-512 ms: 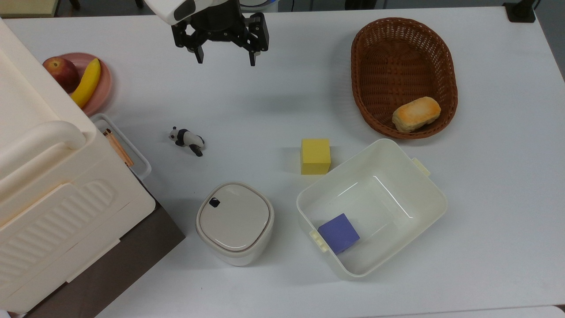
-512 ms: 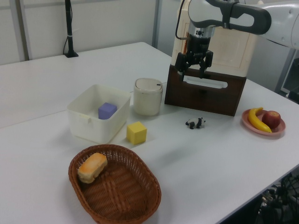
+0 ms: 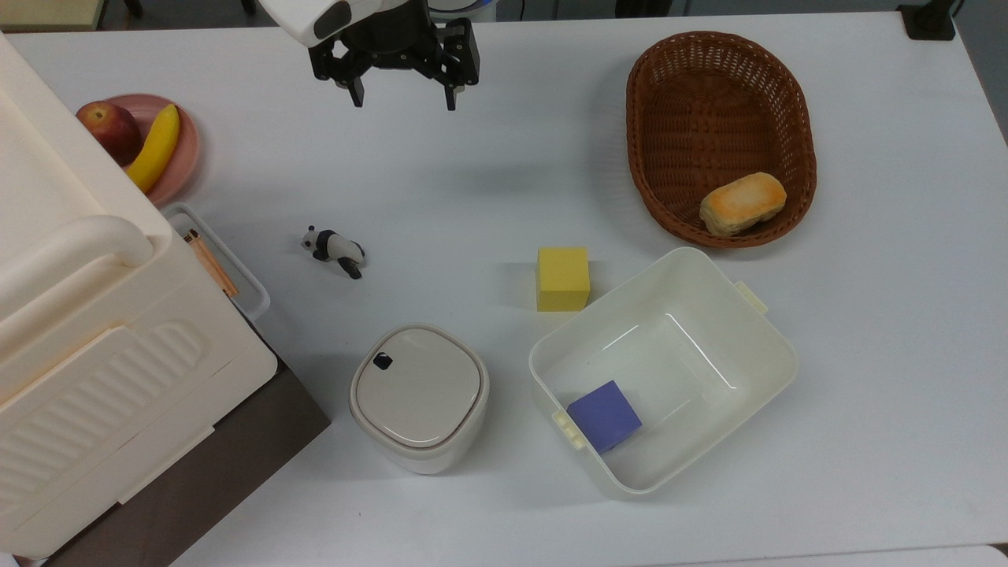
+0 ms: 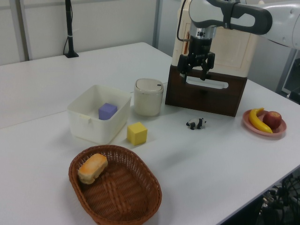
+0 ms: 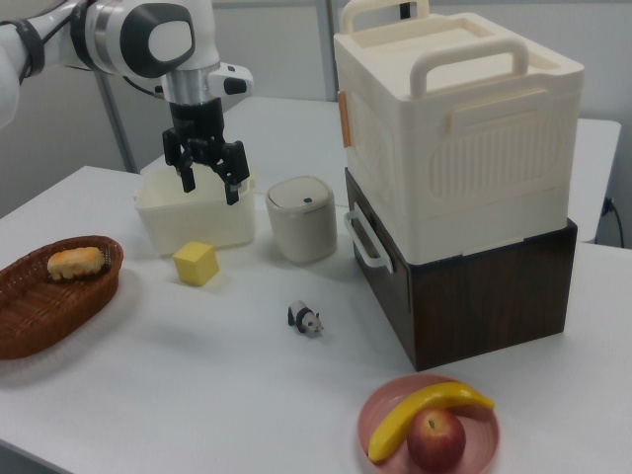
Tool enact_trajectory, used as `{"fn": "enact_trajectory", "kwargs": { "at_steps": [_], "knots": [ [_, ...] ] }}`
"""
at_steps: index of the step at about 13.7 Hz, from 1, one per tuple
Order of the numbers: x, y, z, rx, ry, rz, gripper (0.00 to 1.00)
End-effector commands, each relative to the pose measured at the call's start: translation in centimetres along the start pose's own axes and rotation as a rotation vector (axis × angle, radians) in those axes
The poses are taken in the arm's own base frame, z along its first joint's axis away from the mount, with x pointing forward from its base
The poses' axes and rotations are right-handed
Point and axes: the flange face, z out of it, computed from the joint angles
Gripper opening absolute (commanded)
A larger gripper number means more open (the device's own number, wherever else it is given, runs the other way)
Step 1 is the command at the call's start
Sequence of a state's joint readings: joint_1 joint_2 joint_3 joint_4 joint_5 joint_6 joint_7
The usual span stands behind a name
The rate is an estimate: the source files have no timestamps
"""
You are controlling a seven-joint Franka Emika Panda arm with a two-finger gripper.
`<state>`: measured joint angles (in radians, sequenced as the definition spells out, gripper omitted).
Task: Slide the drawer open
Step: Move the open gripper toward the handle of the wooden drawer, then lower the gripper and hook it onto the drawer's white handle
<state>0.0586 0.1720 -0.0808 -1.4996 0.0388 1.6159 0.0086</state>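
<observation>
A Franka arm's gripper hangs high over the white tabletop, jaws spread and holding nothing, well apart from the drawer. The drawer sits shut in the dark brown cabinet beneath the cream ribbed unit, its white loop handle jutting toward a toy panda, likely the grasp point for the pull. Compared with half a second earlier, the gripper sits slightly nearer the top view's upper edge; the drawer, panda and lidded pot have not moved.
</observation>
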Motion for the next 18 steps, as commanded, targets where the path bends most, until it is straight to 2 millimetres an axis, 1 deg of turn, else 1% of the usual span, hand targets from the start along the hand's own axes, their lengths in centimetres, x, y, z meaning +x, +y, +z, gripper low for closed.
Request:
{"fn": "enact_trajectory", "kwargs": {
  "at_steps": [1,2,3,5,7,8,12,13,14,16,18],
  "knots": [
    [-1.3,0.5,0.0,-0.026,-0.041,-0.106,1.0],
    [-1.0,0.8,0.4,-0.043,-0.046,-0.119,1.0],
    [-0.6,2.0,1.0,-0.077,-0.049,-0.13,1.0],
    [-0.2,3.4,0.9,-0.112,-0.02,-0.19,0.98],
    [0.2,5.5,1.0,-0.12,0.004,-0.208,0.98],
    [0.4,6.2,1.2,-0.128,0.013,-0.214,0.98],
    [2.0,9.4,3.2,-0.156,0.056,-0.268,0.96],
    [2.8,10.9,4.0,-0.185,0.078,-0.286,0.94],
    [3.9,11.6,4.6,-0.232,0.117,-0.31,0.94],
    [5.4,12.5,4.7,-0.312,0.202,-0.332,0.9],
    [6.0,13.0,4.5,-0.385,0.234,-0.36,0.9]
  ]
}}
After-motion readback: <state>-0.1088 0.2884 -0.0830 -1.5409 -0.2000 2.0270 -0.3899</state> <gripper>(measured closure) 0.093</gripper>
